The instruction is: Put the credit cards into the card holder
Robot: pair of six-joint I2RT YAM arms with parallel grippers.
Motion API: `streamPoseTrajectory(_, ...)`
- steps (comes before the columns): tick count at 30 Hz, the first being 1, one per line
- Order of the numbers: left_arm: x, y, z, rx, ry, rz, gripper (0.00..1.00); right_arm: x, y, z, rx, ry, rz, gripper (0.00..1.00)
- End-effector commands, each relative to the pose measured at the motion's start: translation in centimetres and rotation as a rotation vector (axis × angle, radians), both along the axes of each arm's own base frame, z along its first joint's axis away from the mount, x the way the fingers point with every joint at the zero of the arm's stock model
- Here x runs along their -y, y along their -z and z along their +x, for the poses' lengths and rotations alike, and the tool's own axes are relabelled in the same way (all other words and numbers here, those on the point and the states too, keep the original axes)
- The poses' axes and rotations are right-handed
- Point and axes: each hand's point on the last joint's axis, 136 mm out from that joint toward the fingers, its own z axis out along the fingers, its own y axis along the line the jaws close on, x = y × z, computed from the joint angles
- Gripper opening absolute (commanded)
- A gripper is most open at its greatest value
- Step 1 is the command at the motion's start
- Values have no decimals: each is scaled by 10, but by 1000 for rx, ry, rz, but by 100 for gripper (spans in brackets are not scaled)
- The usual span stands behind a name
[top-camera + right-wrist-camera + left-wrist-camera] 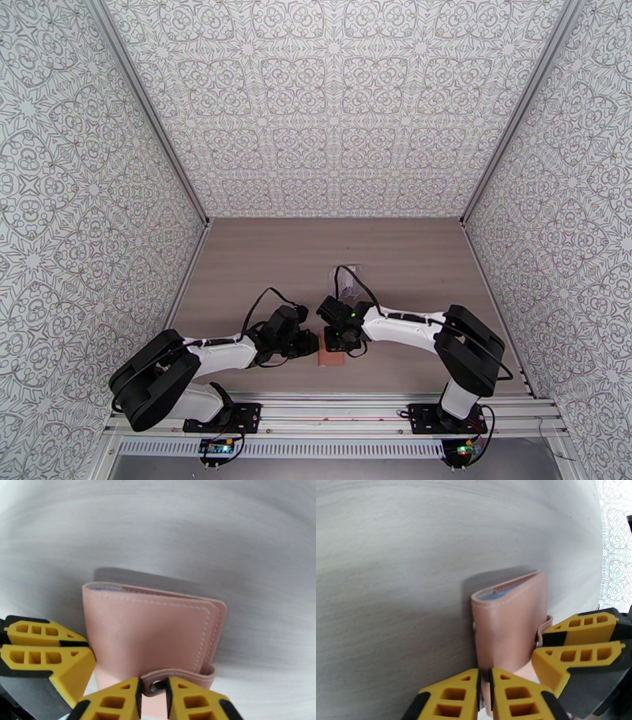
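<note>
Pink leather card holder (509, 630) on grey bench (276, 260), patterned walls (332, 103); left end effector (485, 695) pinches edge, right end effector (154, 697) tab (185, 676).

High rear overview, both wrist cameras close on card holder (509, 626)

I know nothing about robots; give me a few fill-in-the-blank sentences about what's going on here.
The card holder is ____ in colour.
The stitching along its edges is ____.
The right fingers pinch its ____, which carries the metal snap.
The left fingers are ____ on its edge.
Missing words: pink; white; tab; shut.
</note>
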Motion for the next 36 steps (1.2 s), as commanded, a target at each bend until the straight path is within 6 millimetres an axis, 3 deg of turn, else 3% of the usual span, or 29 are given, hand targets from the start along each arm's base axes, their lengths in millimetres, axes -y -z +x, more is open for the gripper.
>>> streamPoseTrajectory(1, -12, 14, -11, -37, -2, 66, 17, 13, -2, 3, 10, 32, -16, 24)
streamPoseTrajectory(9, -10, 11, -10, -30, 0, 53, 18, 14, 1, 3, 3, 35, -10, 24)
streamPoseTrajectory(16, 9, -15, -1, 39, 27, -52, 36, 10, 2, 2, -2, 27, 16, 23)
streamPoseTrajectory(21, 19, -12, -1, 31, 55, -63, 41, 7, 2, 2, -3, 19, 25, 23)
streamPoseTrajectory(29, 28, -2, 2, 10, 60, -87, 37, 6, 2, 2, -4, 7, 31, 22)
streamPoseTrajectory(36, 26, 12, 1, -13, 57, -60, 20, 9, 1, 1, -1, 9, 29, 22)
